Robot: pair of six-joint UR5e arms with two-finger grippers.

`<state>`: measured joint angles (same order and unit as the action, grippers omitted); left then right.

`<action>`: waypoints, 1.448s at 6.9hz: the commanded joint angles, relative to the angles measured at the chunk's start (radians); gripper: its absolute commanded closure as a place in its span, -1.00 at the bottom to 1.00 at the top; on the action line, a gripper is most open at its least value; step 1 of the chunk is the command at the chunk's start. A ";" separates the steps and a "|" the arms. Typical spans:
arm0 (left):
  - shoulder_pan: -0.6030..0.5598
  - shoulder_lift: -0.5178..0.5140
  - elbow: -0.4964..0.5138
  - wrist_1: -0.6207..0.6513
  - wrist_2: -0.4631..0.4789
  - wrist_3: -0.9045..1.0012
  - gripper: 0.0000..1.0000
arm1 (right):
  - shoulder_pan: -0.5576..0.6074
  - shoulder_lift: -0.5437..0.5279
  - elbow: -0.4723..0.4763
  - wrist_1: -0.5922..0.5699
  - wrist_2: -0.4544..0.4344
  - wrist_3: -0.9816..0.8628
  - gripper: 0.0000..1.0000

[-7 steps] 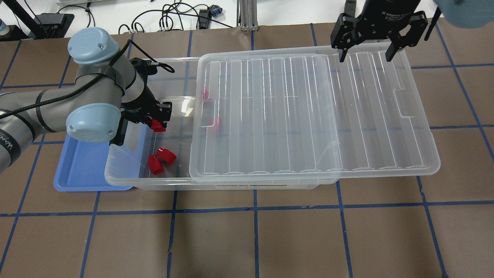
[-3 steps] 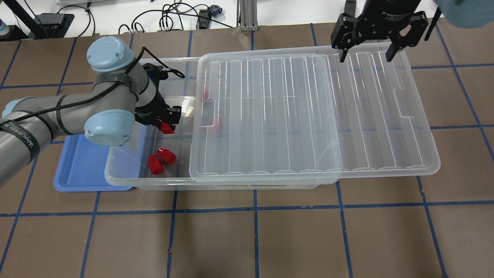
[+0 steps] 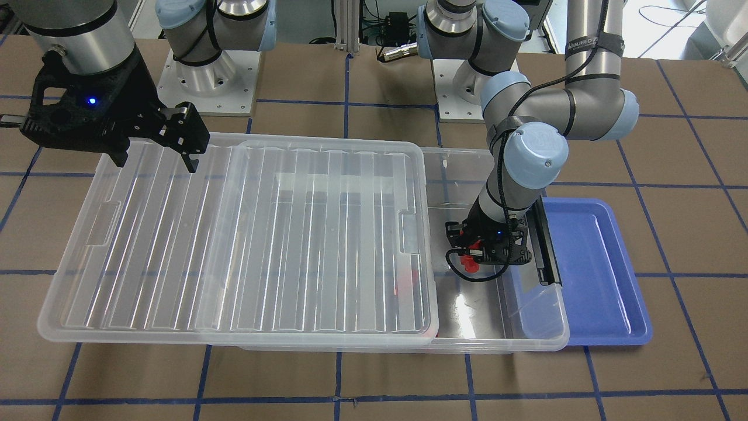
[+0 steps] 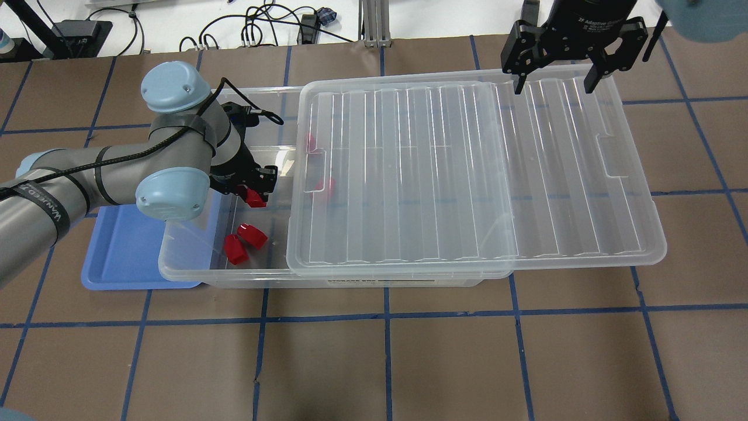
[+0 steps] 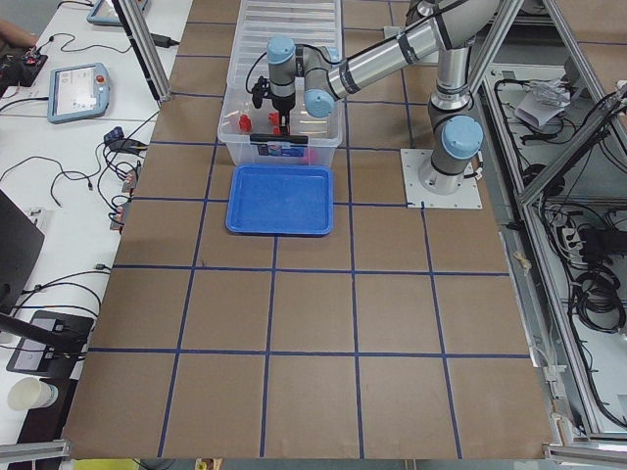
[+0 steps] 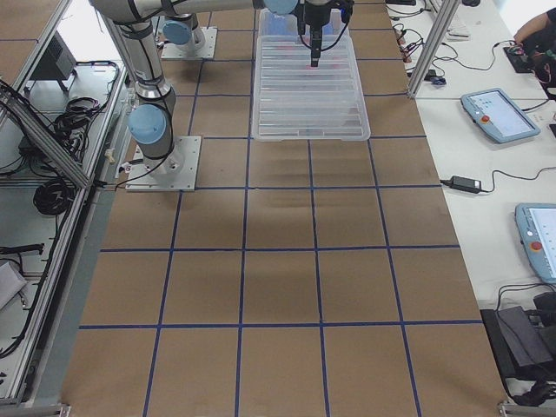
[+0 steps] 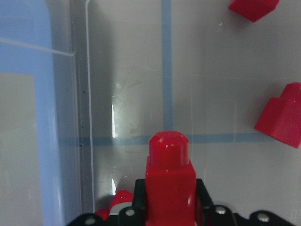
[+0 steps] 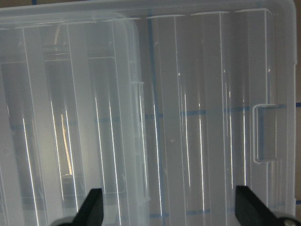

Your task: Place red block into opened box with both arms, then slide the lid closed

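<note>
The red block sits stub-forward between the fingers of my left gripper, which is shut on it over the uncovered left end of the clear box. Two more red blocks lie on the box floor just in front of it. Others show dimly under the lid, which covers most of the box and overhangs its right end. My right gripper hovers open over the lid's far right edge.
A shallow blue tray lies against the box's left end, partly under my left arm. Cables run along the table's far edge. Brown tabletop with blue tape lines surrounds the box.
My left arm has swung right, carrying the red block from the box's left wall further over the open part of the box. The right gripper and lid have not moved.
</note>
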<state>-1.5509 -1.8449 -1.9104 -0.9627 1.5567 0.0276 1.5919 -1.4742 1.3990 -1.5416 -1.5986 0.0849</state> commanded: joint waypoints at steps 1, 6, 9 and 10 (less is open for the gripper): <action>0.000 -0.022 -0.001 0.013 0.005 -0.002 0.08 | -0.012 0.000 0.000 0.001 0.000 0.000 -1.00; -0.008 0.058 0.114 -0.067 0.025 -0.005 -1.00 | -0.187 -0.001 0.000 0.001 0.002 -0.176 -1.00; -0.008 0.114 0.319 -0.407 0.025 -0.006 -1.00 | -0.418 0.008 0.020 0.017 -0.007 -0.442 -1.00; -0.009 0.134 0.376 -0.509 0.026 -0.006 -1.00 | -0.441 0.011 0.041 0.012 -0.015 -0.471 -1.00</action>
<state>-1.5589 -1.7327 -1.6077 -1.3429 1.5811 0.0217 1.1991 -1.4669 1.4184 -1.5263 -1.6061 -0.3362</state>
